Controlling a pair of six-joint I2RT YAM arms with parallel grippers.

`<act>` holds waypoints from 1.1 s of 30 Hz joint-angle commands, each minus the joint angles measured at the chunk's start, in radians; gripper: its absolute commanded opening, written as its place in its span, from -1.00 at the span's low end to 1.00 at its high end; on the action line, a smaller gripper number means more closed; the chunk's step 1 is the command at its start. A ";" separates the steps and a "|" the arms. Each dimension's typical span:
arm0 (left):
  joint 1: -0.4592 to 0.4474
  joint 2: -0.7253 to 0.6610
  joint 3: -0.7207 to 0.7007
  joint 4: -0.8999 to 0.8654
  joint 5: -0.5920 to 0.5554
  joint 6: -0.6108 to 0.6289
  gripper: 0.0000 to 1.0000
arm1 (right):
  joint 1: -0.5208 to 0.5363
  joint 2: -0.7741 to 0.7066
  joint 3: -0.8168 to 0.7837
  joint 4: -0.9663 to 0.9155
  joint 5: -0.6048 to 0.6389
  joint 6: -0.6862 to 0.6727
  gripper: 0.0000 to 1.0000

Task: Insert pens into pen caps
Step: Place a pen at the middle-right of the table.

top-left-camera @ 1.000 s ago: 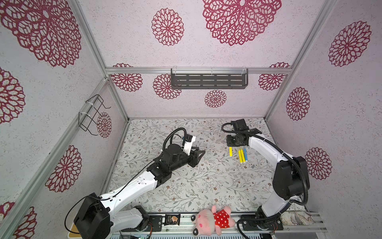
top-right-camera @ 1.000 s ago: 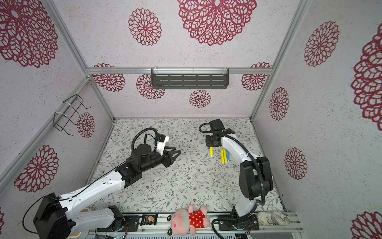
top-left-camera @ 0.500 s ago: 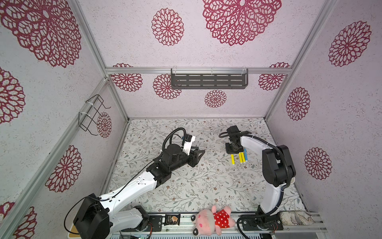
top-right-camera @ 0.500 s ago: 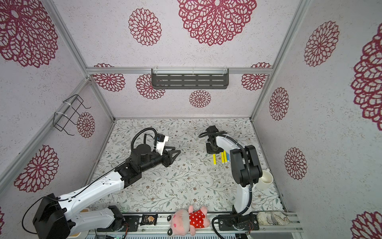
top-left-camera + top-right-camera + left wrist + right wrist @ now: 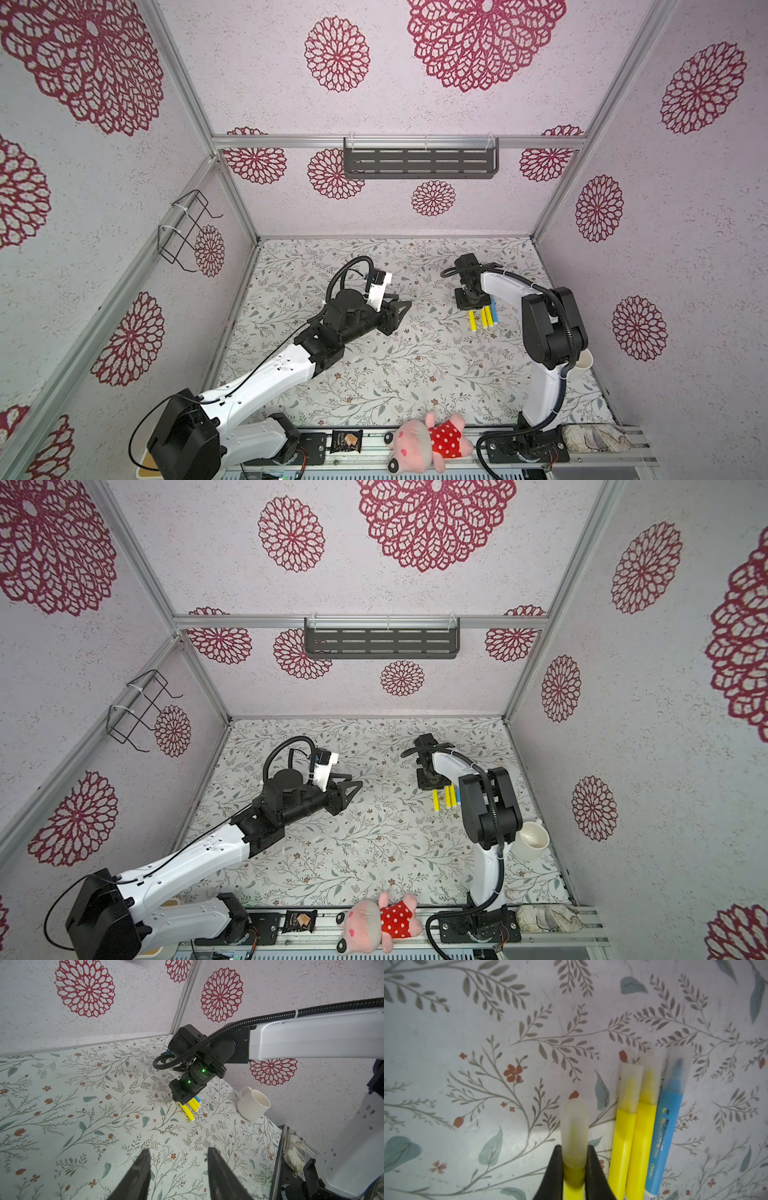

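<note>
Floral cover (image 5: 467,1043); blue pen (image 5: 662,1136), blurred lettering

Three yellow pens (image 5: 623,1147), one blue pen (image 5: 662,1142), four translucent pen caps (image 5: 574,1130), one white mug (image 5: 252,1105), one plush pig (image 5: 428,440).

Blue pen (image 5: 662,1142) carries white print, illegible.

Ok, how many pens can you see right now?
4. The first yellow pen is clamped in the right gripper; beside it lie a second yellow pen, a third yellow pen, then the blue pen, side by side. None looks hidden.
</note>
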 commanded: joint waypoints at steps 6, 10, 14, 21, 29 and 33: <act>0.011 -0.031 -0.007 -0.011 -0.008 0.010 -0.06 | -0.014 0.018 0.036 -0.030 0.045 -0.002 -0.64; 0.011 -0.048 -0.009 -0.015 -0.015 0.013 -0.06 | -0.014 0.021 0.052 -0.041 0.065 -0.005 -0.45; 0.012 -0.068 -0.015 -0.023 -0.023 0.014 -0.06 | -0.014 0.019 0.062 -0.052 0.086 -0.003 0.07; 0.015 -0.111 -0.029 -0.054 -0.060 0.030 -0.06 | -0.013 -0.053 0.041 -0.028 0.062 0.003 0.14; 0.026 -0.155 -0.032 -0.127 -0.286 0.041 -0.04 | -0.012 -0.199 -0.031 0.106 -0.027 -0.027 0.15; 0.031 -0.153 -0.028 -0.190 -0.514 0.013 -0.04 | -0.012 -0.305 -0.116 0.242 -0.106 -0.035 0.14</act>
